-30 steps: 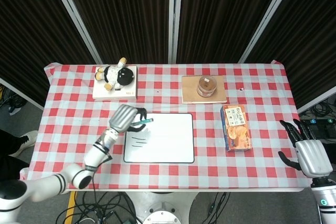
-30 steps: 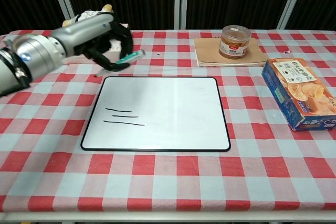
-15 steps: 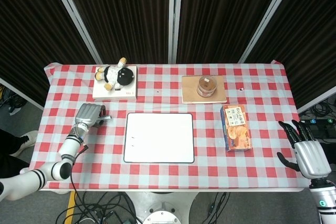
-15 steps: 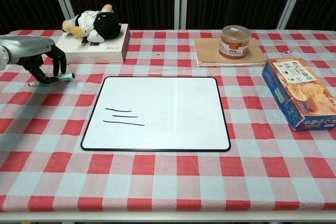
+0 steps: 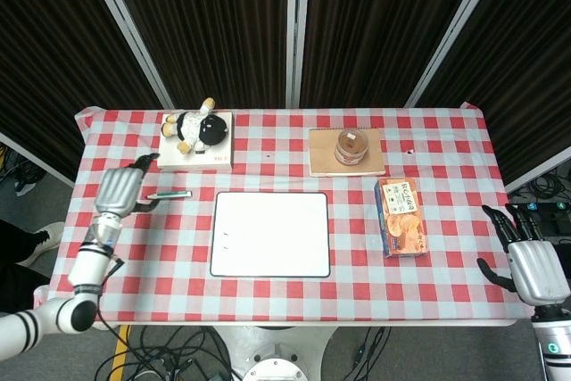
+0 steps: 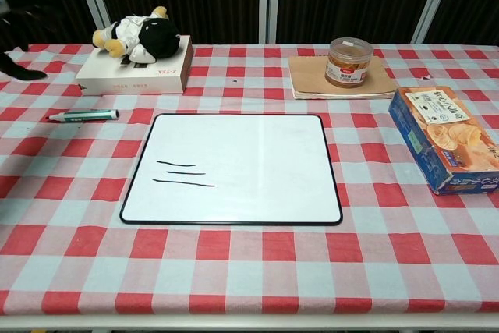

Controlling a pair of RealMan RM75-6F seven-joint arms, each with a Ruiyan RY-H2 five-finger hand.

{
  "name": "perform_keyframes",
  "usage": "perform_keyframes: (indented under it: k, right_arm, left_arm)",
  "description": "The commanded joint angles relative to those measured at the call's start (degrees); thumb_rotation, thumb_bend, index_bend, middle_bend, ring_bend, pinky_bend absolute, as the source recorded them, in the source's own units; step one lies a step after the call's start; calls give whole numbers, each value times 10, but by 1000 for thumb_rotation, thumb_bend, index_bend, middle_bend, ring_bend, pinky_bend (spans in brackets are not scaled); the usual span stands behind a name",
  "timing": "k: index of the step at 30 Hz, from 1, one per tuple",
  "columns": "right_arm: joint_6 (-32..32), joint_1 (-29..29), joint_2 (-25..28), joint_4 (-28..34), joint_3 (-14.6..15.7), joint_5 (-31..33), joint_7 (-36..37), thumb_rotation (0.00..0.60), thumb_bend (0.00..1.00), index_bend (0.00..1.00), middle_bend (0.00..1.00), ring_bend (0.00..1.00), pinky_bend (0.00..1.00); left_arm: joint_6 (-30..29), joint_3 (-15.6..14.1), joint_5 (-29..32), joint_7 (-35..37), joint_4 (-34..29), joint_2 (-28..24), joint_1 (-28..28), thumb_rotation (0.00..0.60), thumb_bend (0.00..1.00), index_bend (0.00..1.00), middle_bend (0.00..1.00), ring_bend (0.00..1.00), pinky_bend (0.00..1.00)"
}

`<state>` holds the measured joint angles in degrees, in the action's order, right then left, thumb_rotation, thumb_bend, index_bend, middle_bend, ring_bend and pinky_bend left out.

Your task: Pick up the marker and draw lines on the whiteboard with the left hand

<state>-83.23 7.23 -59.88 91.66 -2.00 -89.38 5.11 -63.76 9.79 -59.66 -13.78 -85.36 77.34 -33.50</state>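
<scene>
The left hand (image 5: 119, 190) hangs empty with fingers apart, near the marker (image 6: 83, 115), which lies on the cloth just left of the whiteboard (image 6: 234, 169). Three lines are drawn there, so the task looks essentially done. The right hand (image 5: 532, 265) idles, released, far right.

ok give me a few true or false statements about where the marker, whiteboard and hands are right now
1. The marker lies on the tablecloth, left of the whiteboard. True.
2. The left hand holds the marker. False: it is apart from the marker, holding nothing.
3. The whiteboard carries three short dark lines. True.
4. The jar stands on the whiteboard. False: it stands on a brown pad behind it.
5. The right hand rests on the snack box. False: it is off the table's right edge, fingers apart.
</scene>
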Motion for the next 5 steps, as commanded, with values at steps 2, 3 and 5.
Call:
perform_keyframes:
  k: [2,3,5]
  right_arm:
    - [8,2,-9,-4,0,5,0,600,197,35,144,0,0]
    - [12,3,-11,-4,0,7,-2,600,197,34,143,0,0]
    - [17,6,-13,-2,0,8,-6,600,197,34,142,0,0]
  left_arm:
    - [-142,-59,-117,74,24,-51,121,600,123,177,171,181,182]
    - [-158,-69,-114,68,27,-57,141,600,112,177,170,168,170]
    - [-177,-78,-105,69,18,-67,169,600,106,177,170,154,157]
